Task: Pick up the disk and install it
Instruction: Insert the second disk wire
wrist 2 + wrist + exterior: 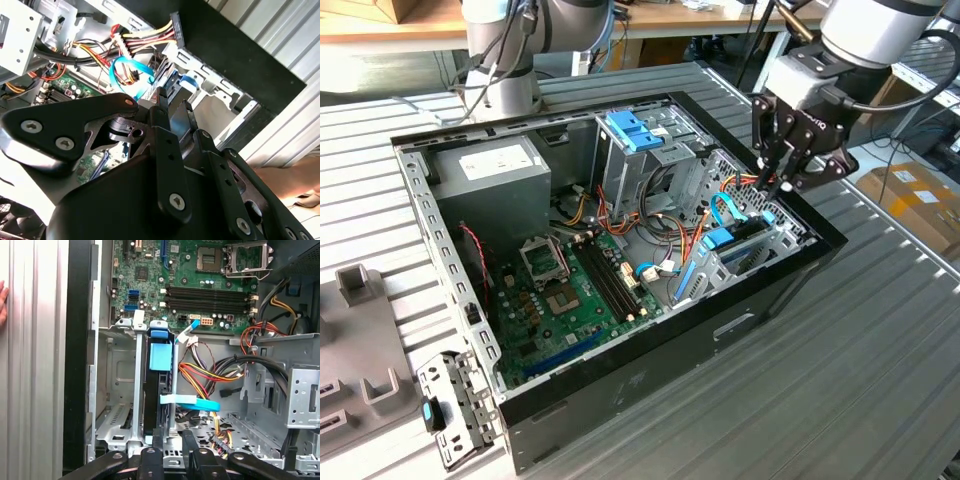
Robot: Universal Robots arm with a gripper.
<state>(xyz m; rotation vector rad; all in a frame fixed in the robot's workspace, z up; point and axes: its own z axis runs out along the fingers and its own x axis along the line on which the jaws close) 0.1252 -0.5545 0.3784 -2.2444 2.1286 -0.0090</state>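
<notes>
The disk (720,238) stands on edge in the metal drive cage (770,245) at the exterior view's right end of the open computer case (650,385). Its light-blue carrier (161,357) shows from above in the first wrist view, with the dark drive edge running under it. My gripper (776,186) hangs just above the cage's outer end, apart from the disk. Its black fingers (160,125) stand open by a narrow gap with nothing between them. In the first wrist view the gripper (172,434) is over the disk's near end.
A blue flat cable (192,401) and orange-yellow wires (200,375) lie beside the cage. Deeper in the case are the green motherboard (570,290), a grey power-supply box (495,165) and a darker-blue latch (630,128). A person's hand (2,300) rests on the ribbed table.
</notes>
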